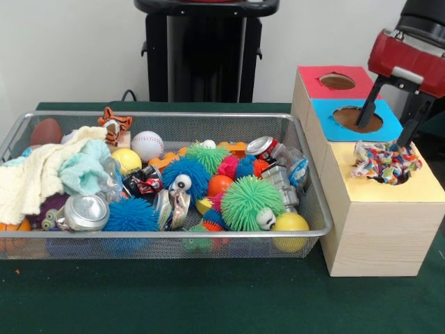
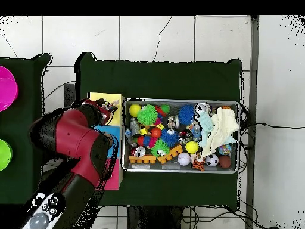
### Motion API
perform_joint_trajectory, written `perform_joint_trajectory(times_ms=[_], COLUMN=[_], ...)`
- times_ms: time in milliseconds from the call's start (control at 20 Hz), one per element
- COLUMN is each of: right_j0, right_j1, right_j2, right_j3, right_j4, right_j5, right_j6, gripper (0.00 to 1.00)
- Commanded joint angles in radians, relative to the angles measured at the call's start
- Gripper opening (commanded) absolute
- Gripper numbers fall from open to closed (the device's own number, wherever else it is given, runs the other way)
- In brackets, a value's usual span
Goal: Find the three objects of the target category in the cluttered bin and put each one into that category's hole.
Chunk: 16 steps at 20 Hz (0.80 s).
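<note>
The wire mesh bin [image 1: 167,117] sits on the green table, full of toys; it also shows in the overhead view [image 2: 179,169]. A speckled red, yellow, blue and white limp piece [image 1: 386,162] lies bunched over the ragged hole [image 1: 393,180] of the yellow-topped box [image 1: 424,186], mostly covering it. My gripper [image 1: 388,124] hangs just above that piece, open and empty, its fingers apart. In the overhead view the arm [image 2: 77,140] covers part of the boxes, and parts of the yellow, blue and red tops show. I cannot pick out other speckled pieces in the bin.
The blue-topped box [image 1: 327,115] and red-topped box [image 1: 313,80] stand behind the yellow one. The bin holds a green spiky ball [image 1: 252,202], cream cloth [image 1: 35,177], mint cloth [image 1: 85,172], cans, a baseball [image 1: 147,145] and blue spiky balls. The pedestal [image 1: 201,56] stands behind.
</note>
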<state>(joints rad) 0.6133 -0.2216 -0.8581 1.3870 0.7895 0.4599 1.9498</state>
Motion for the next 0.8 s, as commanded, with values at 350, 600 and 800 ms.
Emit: perform_joint_trajectory(times_ms=[350,600,800], right_j0=[-0.030,-0.029,-0.029], right_j1=[-0.039,-0.057,-0.066], right_j2=[0.085,0.089,0.103], right_j3=[-0.035,-0.016,0.002], right_j4=[-0.042,-0.049,-0.047], right_j5=[0.157,0.176,0.155], right_j6=[0.235,0.229,0.227], gripper=[1.00,1.00,1.00])
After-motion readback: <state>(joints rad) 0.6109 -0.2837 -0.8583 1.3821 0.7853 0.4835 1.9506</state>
